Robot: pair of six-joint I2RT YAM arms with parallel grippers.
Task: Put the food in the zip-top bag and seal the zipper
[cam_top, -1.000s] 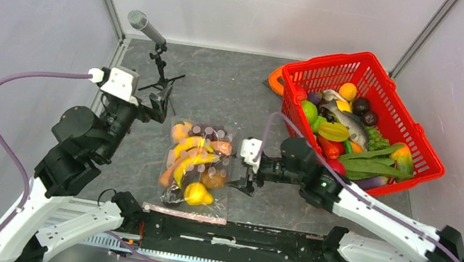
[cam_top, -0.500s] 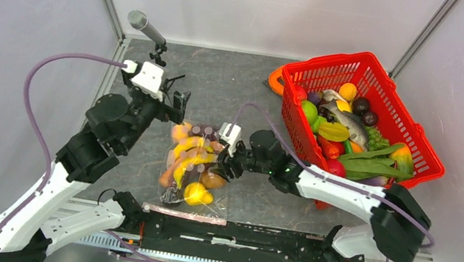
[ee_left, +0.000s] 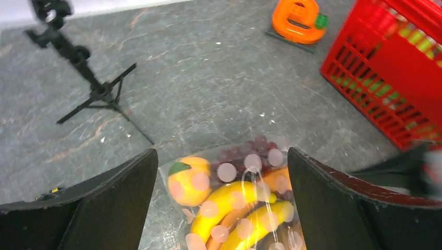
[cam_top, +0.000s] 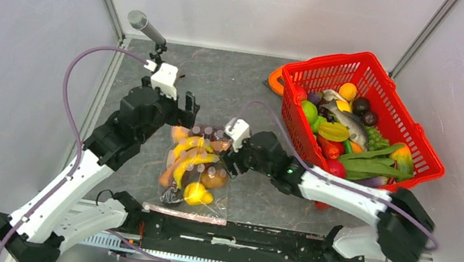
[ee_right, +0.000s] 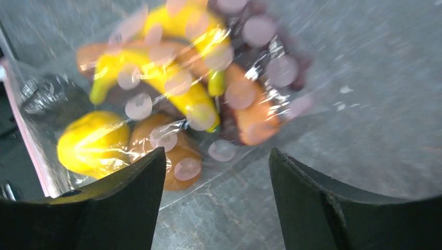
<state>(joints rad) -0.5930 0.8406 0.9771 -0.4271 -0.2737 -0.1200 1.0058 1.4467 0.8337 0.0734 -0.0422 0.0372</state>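
The zip-top bag [cam_top: 199,168] lies flat in the middle of the table with its pink zipper [cam_top: 184,214] at the near edge. The food inside it includes yellow bananas [cam_top: 194,153], an orange [ee_left: 188,180], purple grapes [ee_left: 250,151], a brown kiwi [ee_right: 174,159] and a yellow piece [cam_top: 197,194]. My left gripper [cam_top: 184,111] is open and empty over the bag's far left corner, with the bag between its fingers in the left wrist view [ee_left: 221,153]. My right gripper [cam_top: 228,158] is open and empty at the bag's right edge [ee_right: 216,153]. The zipper also shows in the right wrist view [ee_right: 31,151].
A red mesh basket [cam_top: 417,143] full of other toy food stands at the right, close behind my right arm. An orange ring-shaped object [cam_top: 275,80] lies by its far left corner. A microphone on a small tripod [cam_top: 156,56] stands at the back left. A black rail [cam_top: 248,235] runs along the near edge.
My left arm has swung down and right, to the bag's far left corner. My right gripper has moved lower at the bag's right edge. The bag has not moved.
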